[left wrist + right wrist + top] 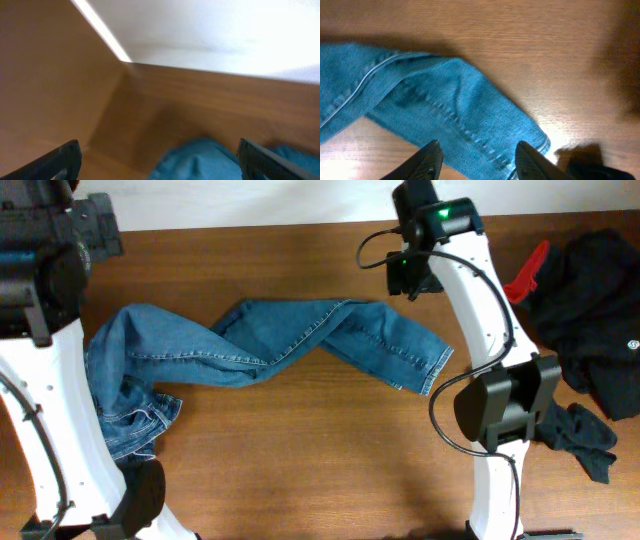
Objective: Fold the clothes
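The jeans lie on the table, long way left to right, with the open right claw just over the cuff end and the open left claw near the bunched end.

Soft blur and white glare in left wrist view

A: Jeans, colour?
B: Medium blue denim, faded paler in patches. Pale stitching lines along the seams.
A: Table?
B: Reddish-brown, fine wood grain with darker streaks.
A: Cloth heap?
B: Black with a small white mark, no print legible. Red piece beside it.
A: Arms?
B: White shells, black joints, and one green light.
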